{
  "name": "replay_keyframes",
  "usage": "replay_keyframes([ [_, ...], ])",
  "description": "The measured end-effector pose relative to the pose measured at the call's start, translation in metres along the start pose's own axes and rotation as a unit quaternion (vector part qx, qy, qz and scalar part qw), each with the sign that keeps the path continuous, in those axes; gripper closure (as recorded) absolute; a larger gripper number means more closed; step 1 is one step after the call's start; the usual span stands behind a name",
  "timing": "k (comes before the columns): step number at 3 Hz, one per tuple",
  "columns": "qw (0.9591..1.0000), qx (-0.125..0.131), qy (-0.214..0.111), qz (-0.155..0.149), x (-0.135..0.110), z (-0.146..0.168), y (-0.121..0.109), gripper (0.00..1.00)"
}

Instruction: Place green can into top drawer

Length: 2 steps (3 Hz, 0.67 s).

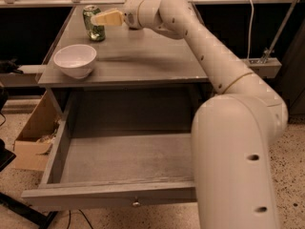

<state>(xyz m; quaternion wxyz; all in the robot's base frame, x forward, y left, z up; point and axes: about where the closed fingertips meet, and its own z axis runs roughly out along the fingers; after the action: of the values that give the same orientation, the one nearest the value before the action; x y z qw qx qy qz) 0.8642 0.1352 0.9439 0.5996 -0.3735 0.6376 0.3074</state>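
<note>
The green can (93, 23) stands upright at the back left of the grey table top (143, 56). My gripper (99, 18) has pale fingers (107, 18) reaching left from the white arm, and their tips sit right at the can's upper right side, in front of it. The top drawer (119, 161) under the table top is pulled fully out and holds nothing; its front panel with a small round knob (137, 203) is at the bottom of the view.
A white bowl (75, 60) sits on the table's front left corner. A cardboard box (32, 130) lies on the floor left of the drawer. My white arm and base (233, 142) fill the right side. A rail runs behind the table.
</note>
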Motion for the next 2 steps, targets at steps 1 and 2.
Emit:
replay_keyframes([
  [1, 0.9998, -0.016, -0.011, 0.006, 0.001, 0.034, 0.003, 0.00],
  [2, 0.9999, -0.012, -0.002, 0.001, -0.003, 0.065, 0.007, 0.00],
])
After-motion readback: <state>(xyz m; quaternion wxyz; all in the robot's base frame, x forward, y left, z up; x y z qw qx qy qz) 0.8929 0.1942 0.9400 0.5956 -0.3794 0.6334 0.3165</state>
